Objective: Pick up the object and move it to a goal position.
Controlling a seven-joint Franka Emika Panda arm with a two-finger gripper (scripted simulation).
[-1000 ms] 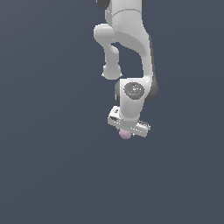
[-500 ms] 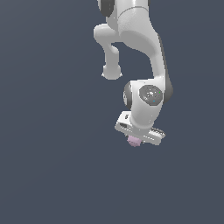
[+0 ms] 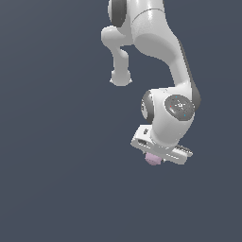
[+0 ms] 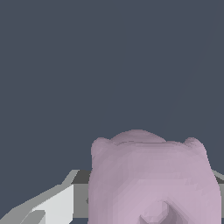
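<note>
Item: pale pink-lilac lumpy ball (image 3: 152,159), seated directly under the white gripper (image 3: 156,158), touching its underside. Gripper: clamped on the ball; one grey-white finger (image 4: 57,205) visible beside it in the wrist view. Arm (image 3: 158,47): white, bent above the gripper. Surround: plain dark slate backdrop

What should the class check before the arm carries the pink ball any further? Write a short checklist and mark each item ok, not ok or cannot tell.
1. Ball sits at the gripper: ok; it shows just under the hand in the exterior view.
2. Finger beside the ball: ok in the wrist view; the other finger is hidden.
3. Grip firmness: cannot tell.
4. Ball lifted off a surface: cannot tell; no surface or shadow shows.
5. Goal position in sight: not ok; no marker shows in either view.
</note>
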